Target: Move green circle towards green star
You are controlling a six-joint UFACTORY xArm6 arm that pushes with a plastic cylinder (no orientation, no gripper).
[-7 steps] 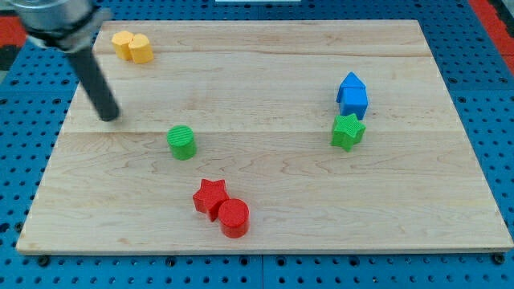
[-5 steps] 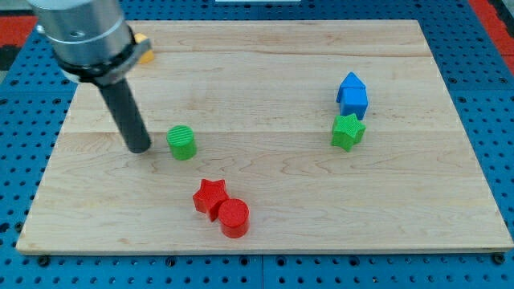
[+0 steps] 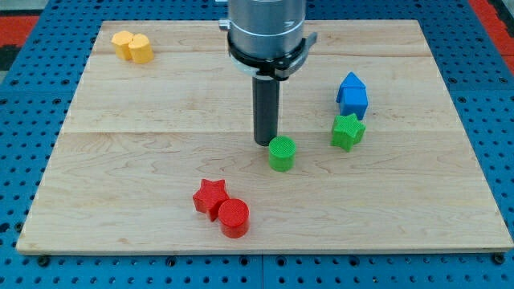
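The green circle (image 3: pixel 282 153) sits on the wooden board right of the middle. The green star (image 3: pixel 348 132) is to its right and slightly higher, a block's width or so away. My tip (image 3: pixel 265 142) rests on the board just up and left of the green circle, touching or nearly touching its edge. The dark rod rises from it to the arm's grey body at the view's top.
A blue cube with a blue triangle behind it stands just above the green star. A red star (image 3: pixel 210 197) and a red circle (image 3: pixel 234 217) sit together at the lower middle. Two yellow blocks (image 3: pixel 132 46) sit at the top left.
My tip swept from the view's left to the right, and the green circle moved right with it, ending much closer to the green star.
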